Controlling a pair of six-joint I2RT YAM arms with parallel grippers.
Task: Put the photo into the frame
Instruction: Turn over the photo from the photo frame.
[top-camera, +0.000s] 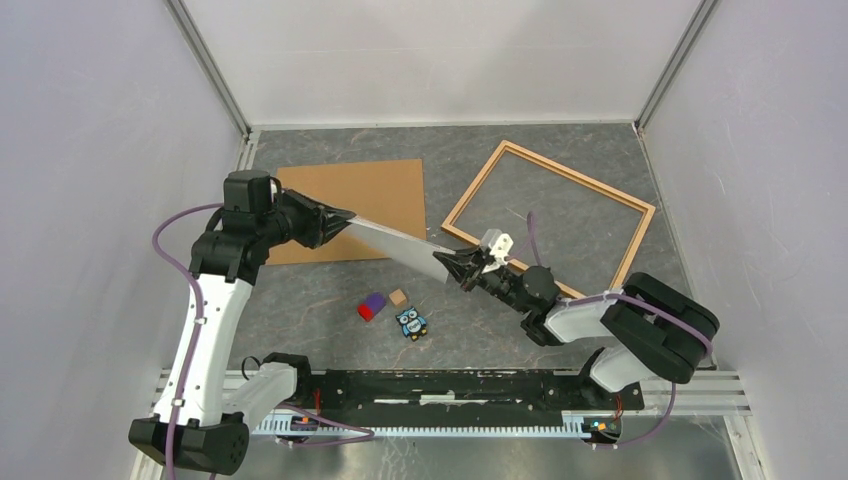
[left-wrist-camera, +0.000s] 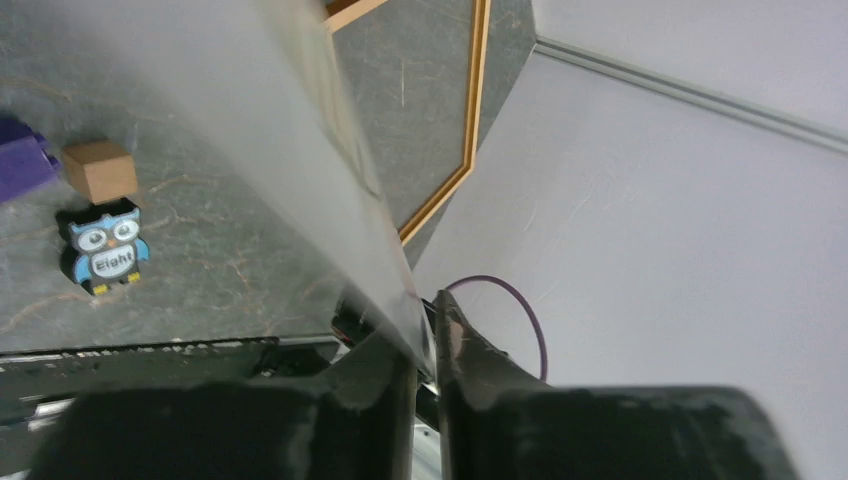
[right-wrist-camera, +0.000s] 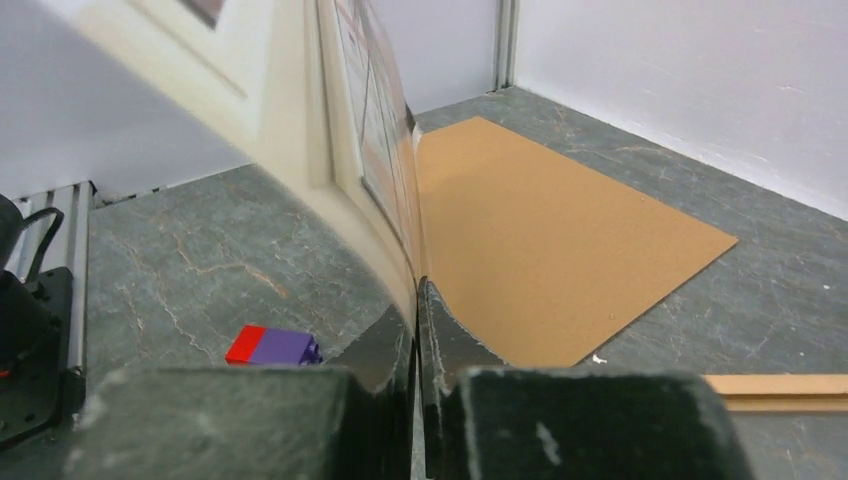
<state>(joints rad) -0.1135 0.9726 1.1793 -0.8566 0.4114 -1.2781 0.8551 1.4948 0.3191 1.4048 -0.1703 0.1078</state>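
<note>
The photo (top-camera: 400, 242) hangs in the air between my two grippers, seen almost edge-on from above. My left gripper (top-camera: 345, 218) is shut on its left end, my right gripper (top-camera: 455, 265) on its right end. In the left wrist view the pale side of the photo (left-wrist-camera: 300, 180) runs out from my shut gripper (left-wrist-camera: 428, 310). In the right wrist view its printed window side (right-wrist-camera: 350, 150) rises from my shut gripper (right-wrist-camera: 416, 295). The light-orange frame (top-camera: 580, 175) lies flat at the back right, just beyond my right gripper; it also shows in the left wrist view (left-wrist-camera: 478, 100).
A brown cardboard board (top-camera: 370, 195) lies flat at the back left, under the photo's left end. An owl block (top-camera: 411, 322), a red-and-purple brick (top-camera: 371, 306) and a small wooden cube (top-camera: 398, 297) sit near the front middle. Walls enclose the table.
</note>
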